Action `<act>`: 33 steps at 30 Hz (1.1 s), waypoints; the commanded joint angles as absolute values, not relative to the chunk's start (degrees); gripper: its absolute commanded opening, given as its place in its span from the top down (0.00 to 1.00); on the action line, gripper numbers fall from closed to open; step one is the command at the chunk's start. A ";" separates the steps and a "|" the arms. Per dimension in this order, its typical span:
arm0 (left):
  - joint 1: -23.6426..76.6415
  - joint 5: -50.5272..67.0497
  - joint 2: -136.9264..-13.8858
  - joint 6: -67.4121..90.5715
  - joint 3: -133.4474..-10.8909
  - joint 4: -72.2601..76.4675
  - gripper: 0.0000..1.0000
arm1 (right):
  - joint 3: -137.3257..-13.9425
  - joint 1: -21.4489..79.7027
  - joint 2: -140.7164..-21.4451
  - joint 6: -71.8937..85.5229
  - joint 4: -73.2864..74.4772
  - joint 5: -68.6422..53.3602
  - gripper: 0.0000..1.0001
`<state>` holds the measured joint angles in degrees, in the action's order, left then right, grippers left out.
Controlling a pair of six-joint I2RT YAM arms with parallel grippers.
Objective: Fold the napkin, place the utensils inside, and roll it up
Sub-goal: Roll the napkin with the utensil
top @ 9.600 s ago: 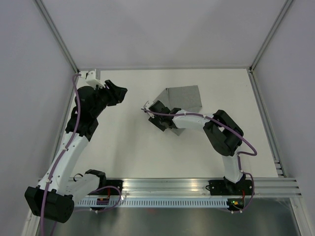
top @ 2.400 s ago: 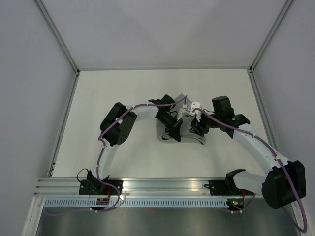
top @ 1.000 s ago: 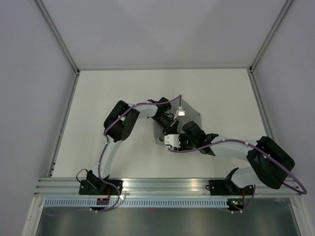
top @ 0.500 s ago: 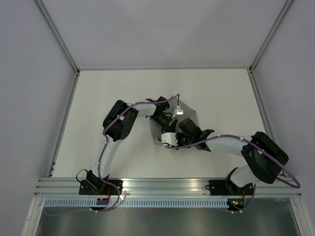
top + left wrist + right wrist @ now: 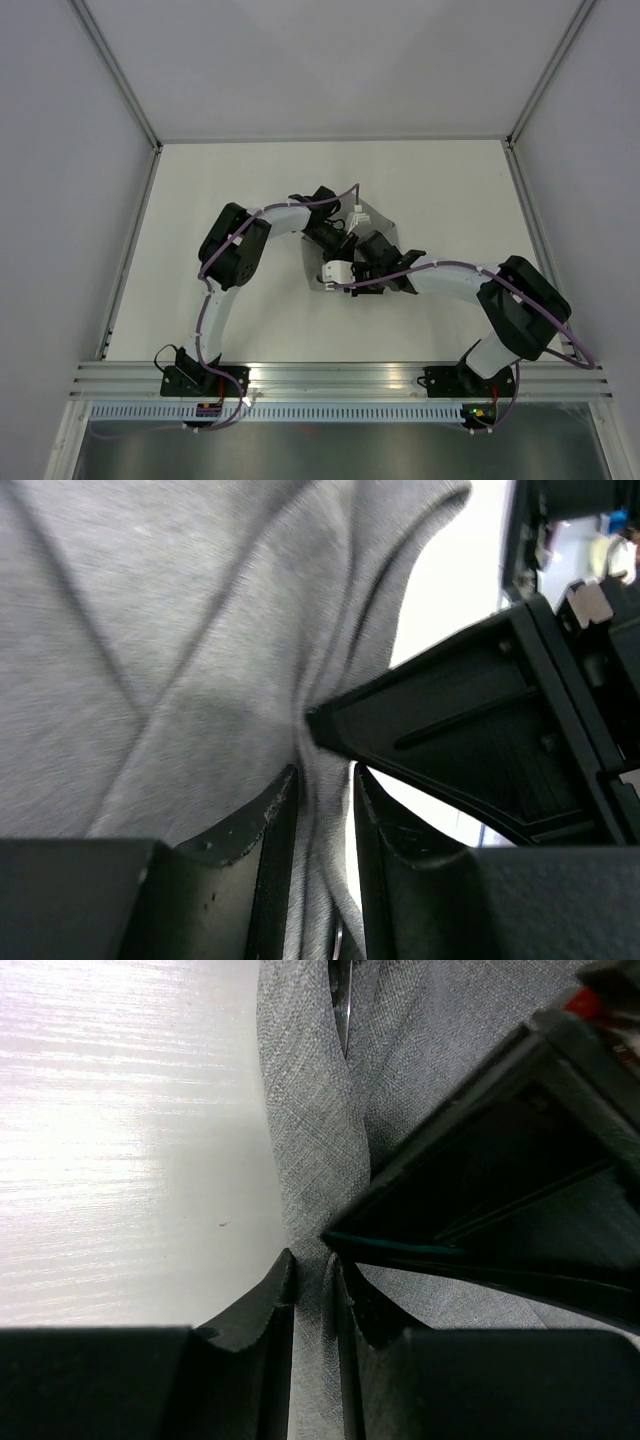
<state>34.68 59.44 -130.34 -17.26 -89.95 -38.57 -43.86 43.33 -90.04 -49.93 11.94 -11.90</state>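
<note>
The grey napkin (image 5: 386, 228) lies bunched at mid-table, mostly under both arms. In the left wrist view a raised fold of the napkin (image 5: 200, 640) runs between my left gripper's (image 5: 325, 775) fingers, with light showing beside the right finger; the jaws stand open around it. My right gripper (image 5: 315, 1260) is shut on the napkin's (image 5: 310, 1110) edge fold, nose to nose with the left gripper's finger. A silvery tip of the utensils (image 5: 341, 1005) pokes out of the folds. From above, the left gripper (image 5: 343, 245) and right gripper (image 5: 362, 262) meet over the cloth.
The white table (image 5: 230, 180) is walled by grey panels and a metal frame. Both arms arch inward, their elbows at left (image 5: 228, 250) and right (image 5: 520, 310). The base rail (image 5: 340, 380) runs along the near edge.
The right arm slid right and back to meet the left gripper, and its jaws closed on the napkin fold. The left gripper's jaws narrowed around the fold.
</note>
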 commanded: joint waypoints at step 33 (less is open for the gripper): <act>21.78 1.93 -63.03 16.90 -37.71 44.83 0.63 | -79.78 31.03 -123.92 -60.03 64.77 -39.11 1.00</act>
